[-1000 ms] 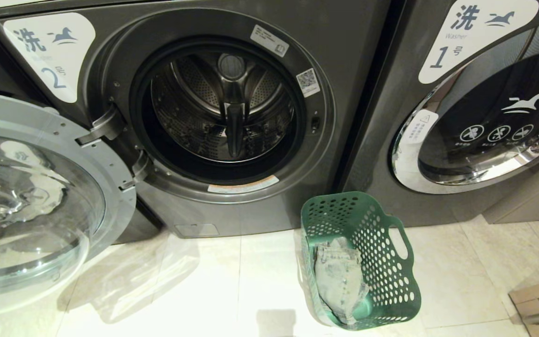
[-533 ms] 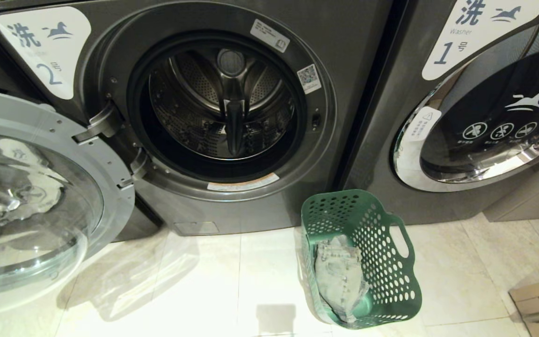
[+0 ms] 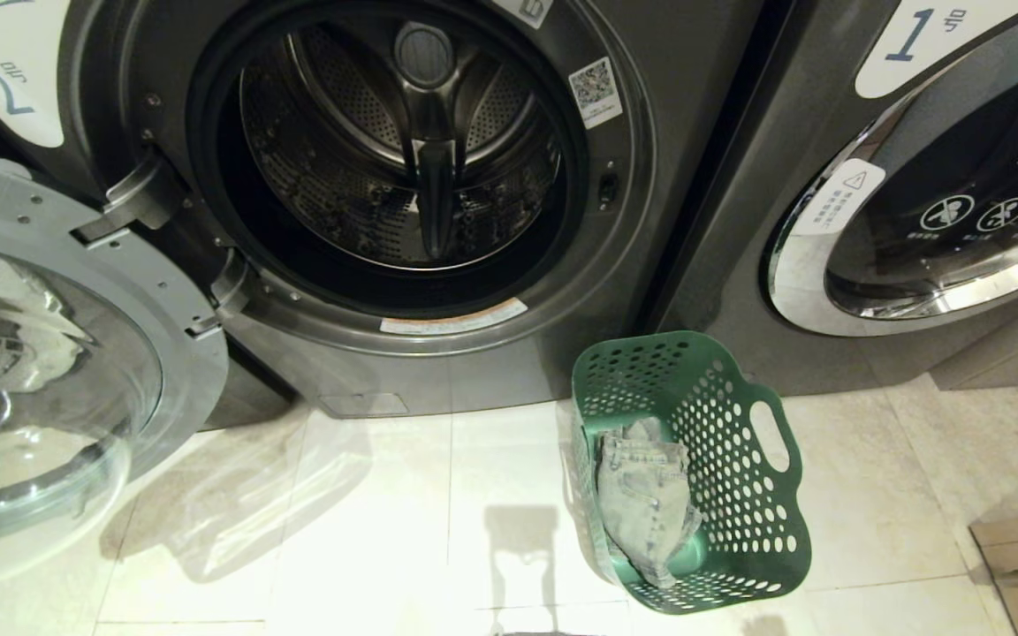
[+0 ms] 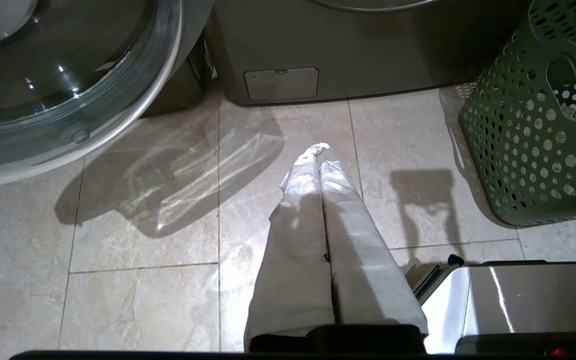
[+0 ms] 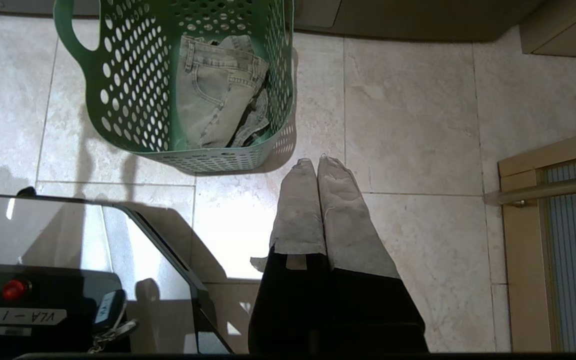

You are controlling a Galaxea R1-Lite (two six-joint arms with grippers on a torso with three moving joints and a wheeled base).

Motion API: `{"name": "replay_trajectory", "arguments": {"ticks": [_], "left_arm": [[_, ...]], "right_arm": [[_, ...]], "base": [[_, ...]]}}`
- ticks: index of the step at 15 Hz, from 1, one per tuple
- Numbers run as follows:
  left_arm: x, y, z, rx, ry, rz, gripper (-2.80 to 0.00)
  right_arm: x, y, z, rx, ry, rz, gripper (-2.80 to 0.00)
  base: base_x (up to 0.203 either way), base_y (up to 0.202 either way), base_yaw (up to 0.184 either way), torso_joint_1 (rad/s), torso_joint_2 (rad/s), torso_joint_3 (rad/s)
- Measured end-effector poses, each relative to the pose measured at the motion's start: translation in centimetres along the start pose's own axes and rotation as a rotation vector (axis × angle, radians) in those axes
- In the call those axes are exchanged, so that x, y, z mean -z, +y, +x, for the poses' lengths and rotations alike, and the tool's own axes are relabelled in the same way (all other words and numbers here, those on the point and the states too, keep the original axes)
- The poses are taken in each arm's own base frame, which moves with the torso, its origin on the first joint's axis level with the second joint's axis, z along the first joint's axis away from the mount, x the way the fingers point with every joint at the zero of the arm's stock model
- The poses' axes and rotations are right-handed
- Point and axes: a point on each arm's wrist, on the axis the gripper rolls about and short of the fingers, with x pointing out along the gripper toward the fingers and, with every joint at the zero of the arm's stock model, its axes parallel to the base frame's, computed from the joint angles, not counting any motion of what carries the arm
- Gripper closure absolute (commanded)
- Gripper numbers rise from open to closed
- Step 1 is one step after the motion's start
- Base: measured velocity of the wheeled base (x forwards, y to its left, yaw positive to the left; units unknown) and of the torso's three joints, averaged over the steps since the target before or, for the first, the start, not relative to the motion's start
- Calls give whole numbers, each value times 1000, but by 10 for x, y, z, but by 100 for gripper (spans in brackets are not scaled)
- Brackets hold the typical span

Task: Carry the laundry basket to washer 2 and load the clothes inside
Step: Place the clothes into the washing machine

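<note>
With laundry basket already set on floor tiles between washer 2 and washer 1, carrying part looks done. Washer 2 door swung wide, drum bare as far as visible. Clothes lie inside basket, none loaded. Left gripper clenched, holding nothing, above tiles. Right gripper clenched, empty, just beside basket. Left to do: grab denim, feed into drum
</note>
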Motion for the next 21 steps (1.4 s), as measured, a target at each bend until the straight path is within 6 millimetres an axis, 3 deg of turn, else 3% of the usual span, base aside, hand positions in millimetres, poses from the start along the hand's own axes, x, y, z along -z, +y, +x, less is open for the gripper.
{"name": "replay_trajectory", "arguments": {"ticks": [13,21], "left_arm": [[0,0,0,-1,0,-1,0],[0,0,0,1,0,13,0]], "right_arm": [[0,0,0,0,0,0,0],[-1,1,0,-28,-1,-20,0]], "base": [[0,0,0,4,2,-198],[0,0,0,1,2,-34]]}}
